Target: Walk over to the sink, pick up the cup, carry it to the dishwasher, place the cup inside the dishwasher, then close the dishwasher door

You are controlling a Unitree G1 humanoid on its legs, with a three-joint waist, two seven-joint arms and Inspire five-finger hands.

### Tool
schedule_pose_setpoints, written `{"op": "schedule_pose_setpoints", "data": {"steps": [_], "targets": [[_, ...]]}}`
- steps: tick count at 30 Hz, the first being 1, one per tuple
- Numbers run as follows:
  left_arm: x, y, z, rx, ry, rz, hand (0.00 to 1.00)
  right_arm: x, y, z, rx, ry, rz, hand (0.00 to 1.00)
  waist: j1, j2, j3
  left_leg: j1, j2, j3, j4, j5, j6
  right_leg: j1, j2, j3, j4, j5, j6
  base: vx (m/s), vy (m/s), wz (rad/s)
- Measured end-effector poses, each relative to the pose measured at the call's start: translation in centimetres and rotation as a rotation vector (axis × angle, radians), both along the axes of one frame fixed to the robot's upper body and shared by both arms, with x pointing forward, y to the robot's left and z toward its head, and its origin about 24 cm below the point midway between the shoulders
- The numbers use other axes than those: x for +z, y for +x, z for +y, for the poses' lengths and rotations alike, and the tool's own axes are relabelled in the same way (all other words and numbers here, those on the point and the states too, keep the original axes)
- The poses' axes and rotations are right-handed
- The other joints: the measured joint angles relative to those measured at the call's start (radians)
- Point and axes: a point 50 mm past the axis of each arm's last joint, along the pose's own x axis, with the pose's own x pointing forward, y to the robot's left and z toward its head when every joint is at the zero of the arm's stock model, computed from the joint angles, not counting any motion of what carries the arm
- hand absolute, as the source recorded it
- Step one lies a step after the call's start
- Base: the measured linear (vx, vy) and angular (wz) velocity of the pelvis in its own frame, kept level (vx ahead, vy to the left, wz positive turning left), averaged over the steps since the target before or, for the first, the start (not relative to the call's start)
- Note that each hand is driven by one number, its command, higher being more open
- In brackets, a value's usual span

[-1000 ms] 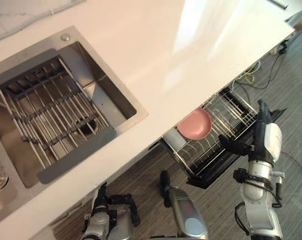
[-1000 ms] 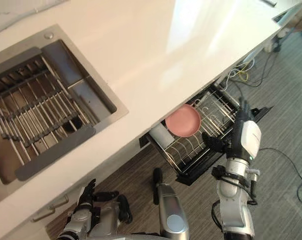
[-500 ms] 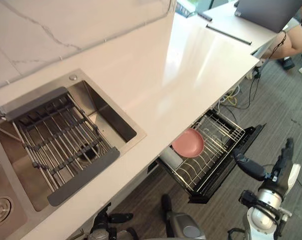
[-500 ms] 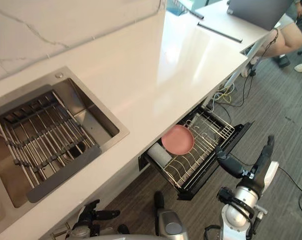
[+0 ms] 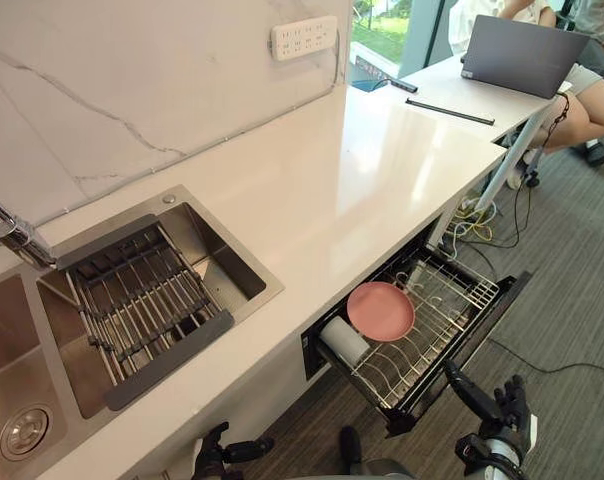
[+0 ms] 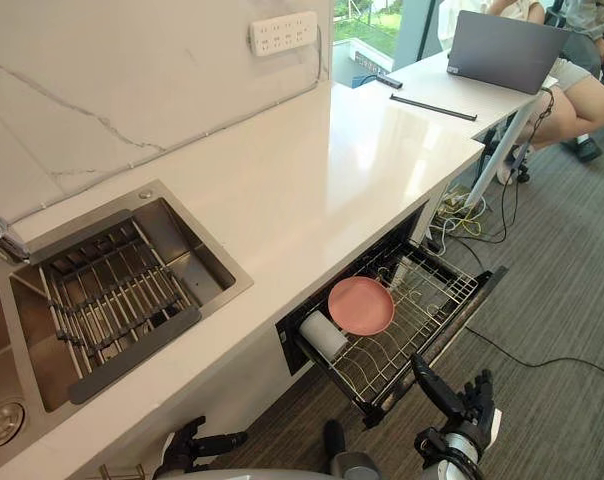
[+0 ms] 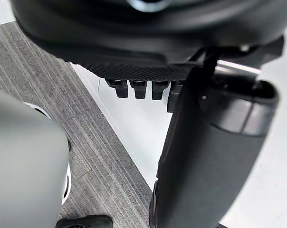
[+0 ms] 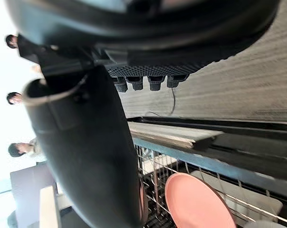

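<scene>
The dishwasher drawer (image 5: 487, 305) stands pulled out under the white counter. In its wire rack a white cup (image 5: 343, 341) lies on its side next to an upright pink plate (image 5: 380, 310). My right hand (image 5: 487, 405) hangs open low in front of the drawer's near corner, apart from it and holding nothing. The right wrist view looks past the thumb (image 8: 86, 152) at the pink plate (image 8: 196, 204) and the rack. My left hand (image 5: 227, 453) is open and idle, low beside the cabinet front below the sink.
The steel sink (image 5: 210, 240) at the left holds a grey drying rack (image 5: 142, 305), with the tap (image 5: 12, 235) behind it. A person sits at a desk with a laptop (image 5: 522, 55) at the back right. Loose cables (image 5: 472, 215) lie on the floor beside the dishwasher.
The camera has tilted up and back, so the wall, the desk and the person now show. My right hand has dropped lower, away from the drawer's front edge.
</scene>
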Motion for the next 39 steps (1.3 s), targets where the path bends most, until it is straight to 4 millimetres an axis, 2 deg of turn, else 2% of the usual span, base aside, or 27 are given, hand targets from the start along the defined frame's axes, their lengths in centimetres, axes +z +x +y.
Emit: {"op": "schedule_pose_setpoints", "data": {"steps": [4, 7, 12, 24, 30, 36, 39], "targets": [[0.0, 0.2, 0.0, 0.011, -0.004, -0.004, 1.0, -0.8, 0.3, 1.3, 0.072, 0.063, -0.008, 1.0, 0.021, -0.004, -0.001, 0.01, 0.002, -0.002, -0.011, 0.005, -0.007, 0.005, 0.005, 0.002, 0.0, 0.001, -0.003, 0.0, 0.0, 0.0], [0.0, 0.2, 0.0, 0.009, -0.004, -0.001, 1.0, -1.0, 0.8, 1.9, 0.106, 0.1, -0.031, 1.0, 0.021, -0.007, -0.002, 0.014, -0.001, -0.007, -0.015, 0.005, -0.007, 0.009, 0.005, 0.001, -0.001, 0.002, -0.004, 0.0, 0.025, 0.02], [0.0, 0.2, 0.2, -0.008, -0.005, -0.002, 1.0, -1.3, 0.8, 1.8, 0.124, 0.098, -0.035, 1.0, 0.02, -0.011, -0.001, 0.018, -0.006, -0.012, -0.023, 0.006, -0.005, 0.01, 0.002, 0.0, -0.006, 0.002, -0.004, 0.0, 0.023, 0.0], [0.2, 1.3, 0.8, -0.126, 0.029, -0.022, 1.0, -1.6, 1.0, 1.0, 0.225, 0.05, 0.008, 1.0, 0.019, -0.049, 0.025, 0.014, -0.023, -0.053, -0.024, 0.013, 0.005, 0.015, -0.016, -0.031, -0.008, -0.003, 0.003, -0.02, 0.013, 0.06], [0.3, 1.7, 0.7, -0.184, 0.032, -0.026, 1.0, -1.3, 1.4, 0.4, 0.343, -0.028, 0.056, 1.0, 0.018, -0.048, 0.027, 0.002, -0.027, -0.082, -0.025, 0.018, 0.009, 0.014, -0.023, -0.052, -0.008, -0.005, 0.003, -0.01, 0.009, 0.11], [0.3, 1.8, 0.5, -0.201, 0.031, -0.033, 1.0, -0.7, 3.6, 0.7, 0.447, -0.079, 0.046, 1.0, 0.019, -0.049, 0.039, -0.024, -0.039, -0.129, -0.029, 0.034, 0.014, 0.007, -0.037, -0.092, -0.008, -0.012, 0.007, -0.02, -0.001, 0.21], [0.4, 2.2, 0.5, -0.212, 0.035, -0.042, 1.0, -0.3, 5.8, 1.3, 0.505, -0.102, 0.014, 1.0, 0.02, -0.049, 0.052, -0.04, -0.038, -0.151, -0.035, 0.04, 0.017, 0.001, -0.041, -0.113, -0.008, -0.016, 0.004, -0.03, -0.017, 0.2]]}}
